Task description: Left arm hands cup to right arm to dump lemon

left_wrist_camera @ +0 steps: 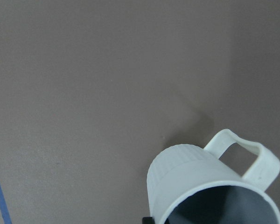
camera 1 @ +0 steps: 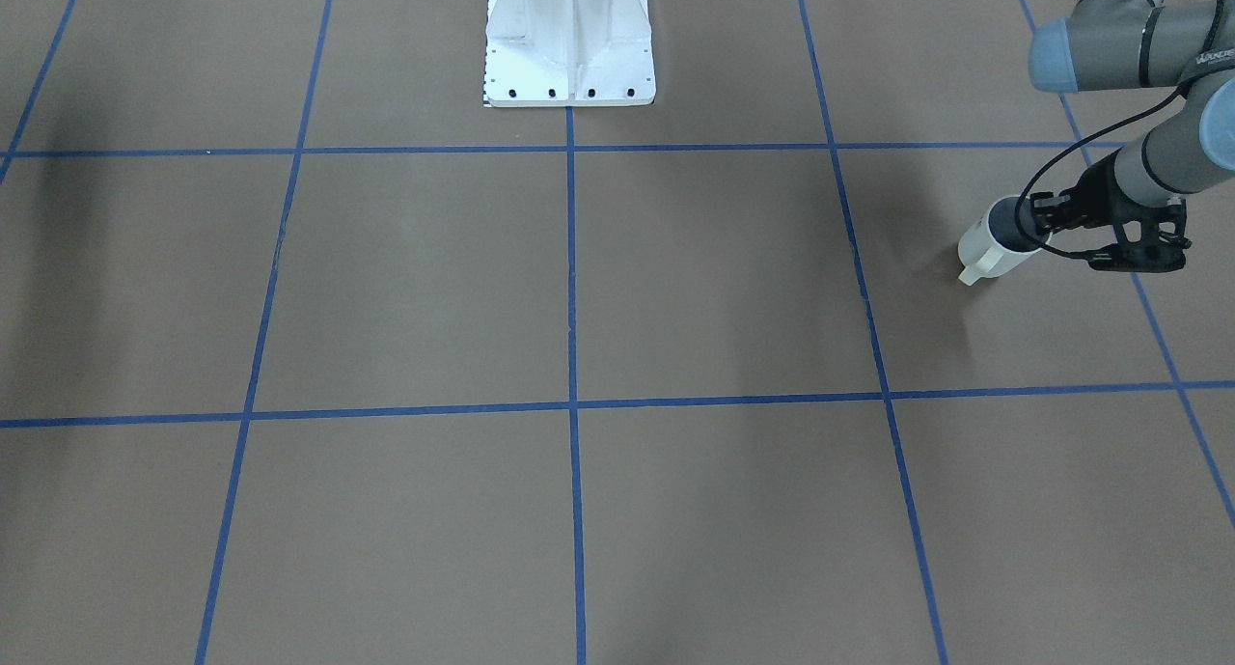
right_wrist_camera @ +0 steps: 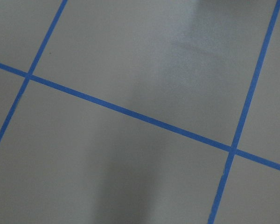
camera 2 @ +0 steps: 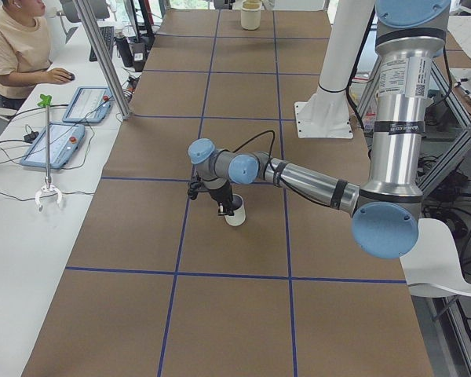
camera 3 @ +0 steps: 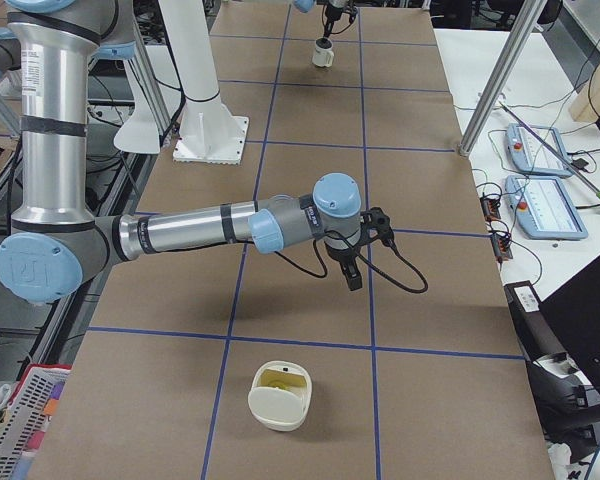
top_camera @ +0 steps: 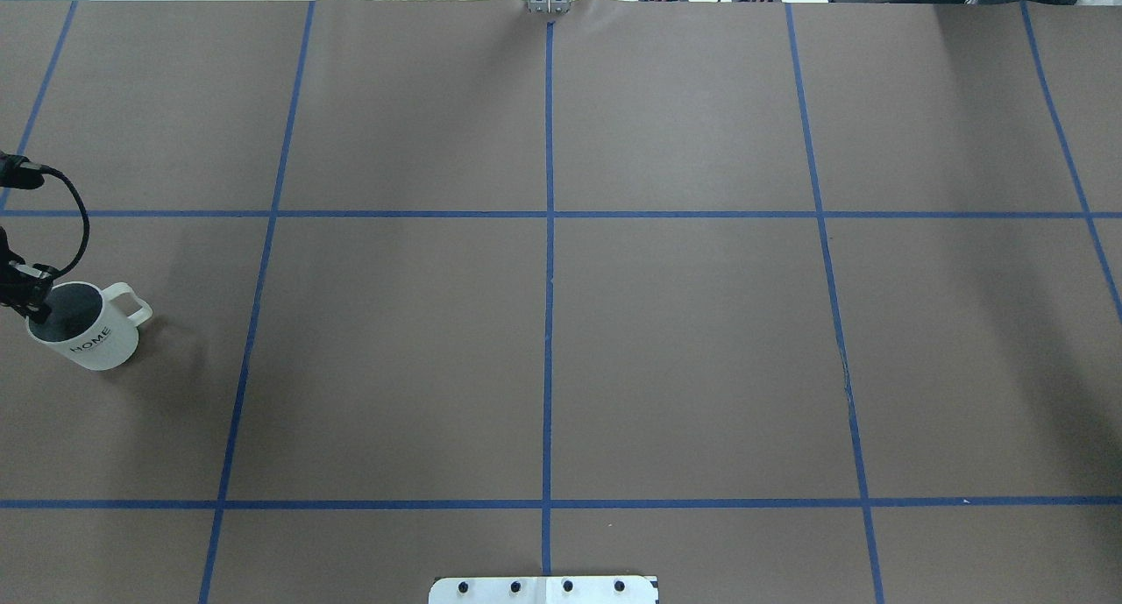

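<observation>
The white cup [top_camera: 88, 332], marked "HOME", is at the table's far left, handle pointing away from my left arm. My left gripper [top_camera: 31, 299] is shut on its rim, one finger inside the greyish mouth. In the front-facing view the cup [camera 1: 992, 245] hangs tilted from the left gripper [camera 1: 1037, 223], with its shadow offset on the table. The left wrist view shows the cup [left_wrist_camera: 200, 182] close up. The lemon does not show in any view. My right gripper [camera 3: 351, 272] hovers above the table and shows only in the exterior right view, and it is open.
The white robot pedestal [camera 1: 569, 47] stands at the table's middle near edge. A cream rounded container [camera 3: 278, 398] with a yellowish inside lies on the table near the right arm. Brown table paper [top_camera: 543, 341] carries blue tape lines.
</observation>
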`<state>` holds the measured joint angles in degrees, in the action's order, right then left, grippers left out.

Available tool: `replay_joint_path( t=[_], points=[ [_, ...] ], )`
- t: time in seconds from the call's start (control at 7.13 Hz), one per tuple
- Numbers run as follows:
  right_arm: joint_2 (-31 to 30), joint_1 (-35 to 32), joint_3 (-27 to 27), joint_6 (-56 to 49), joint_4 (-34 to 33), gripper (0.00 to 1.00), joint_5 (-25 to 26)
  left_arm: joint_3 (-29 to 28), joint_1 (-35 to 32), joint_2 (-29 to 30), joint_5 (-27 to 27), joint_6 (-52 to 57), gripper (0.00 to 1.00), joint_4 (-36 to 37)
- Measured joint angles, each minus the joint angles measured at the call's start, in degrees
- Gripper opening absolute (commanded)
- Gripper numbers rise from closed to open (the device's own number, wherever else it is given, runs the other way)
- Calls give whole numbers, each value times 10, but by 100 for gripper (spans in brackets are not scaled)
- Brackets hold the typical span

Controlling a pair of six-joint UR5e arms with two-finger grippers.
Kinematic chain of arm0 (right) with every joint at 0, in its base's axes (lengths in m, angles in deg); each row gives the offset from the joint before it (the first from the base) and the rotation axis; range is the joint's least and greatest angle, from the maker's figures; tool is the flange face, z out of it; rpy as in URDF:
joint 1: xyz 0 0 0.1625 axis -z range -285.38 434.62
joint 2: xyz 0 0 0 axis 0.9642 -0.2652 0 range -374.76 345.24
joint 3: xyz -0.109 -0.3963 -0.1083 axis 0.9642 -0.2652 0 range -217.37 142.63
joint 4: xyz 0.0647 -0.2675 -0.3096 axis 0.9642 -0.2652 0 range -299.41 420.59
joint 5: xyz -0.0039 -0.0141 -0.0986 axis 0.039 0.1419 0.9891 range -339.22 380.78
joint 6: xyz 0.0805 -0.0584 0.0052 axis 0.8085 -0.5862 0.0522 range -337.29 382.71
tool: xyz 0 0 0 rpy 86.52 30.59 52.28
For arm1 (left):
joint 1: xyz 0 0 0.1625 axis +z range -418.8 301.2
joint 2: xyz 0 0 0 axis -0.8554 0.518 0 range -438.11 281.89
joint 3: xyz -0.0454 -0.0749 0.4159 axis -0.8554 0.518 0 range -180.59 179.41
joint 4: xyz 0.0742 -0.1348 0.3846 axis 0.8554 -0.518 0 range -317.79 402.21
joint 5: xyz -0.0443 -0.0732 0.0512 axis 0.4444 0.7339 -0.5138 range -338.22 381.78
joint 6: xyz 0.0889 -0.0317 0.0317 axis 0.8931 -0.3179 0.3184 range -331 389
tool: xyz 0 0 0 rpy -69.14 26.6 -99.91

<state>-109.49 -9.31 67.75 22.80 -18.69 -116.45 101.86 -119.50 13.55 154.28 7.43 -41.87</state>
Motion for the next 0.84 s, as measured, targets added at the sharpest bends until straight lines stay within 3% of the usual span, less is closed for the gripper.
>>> replay_joint_path(
  t=[0.14, 0.84],
  points=[
    [1, 0, 1, 0, 0, 100, 0, -1, -1, 1, -1, 0, 100, -3],
    [4, -8, 2, 0, -1, 100, -3, 28, -60, -5, 1, -1, 100, -43]
  ],
)
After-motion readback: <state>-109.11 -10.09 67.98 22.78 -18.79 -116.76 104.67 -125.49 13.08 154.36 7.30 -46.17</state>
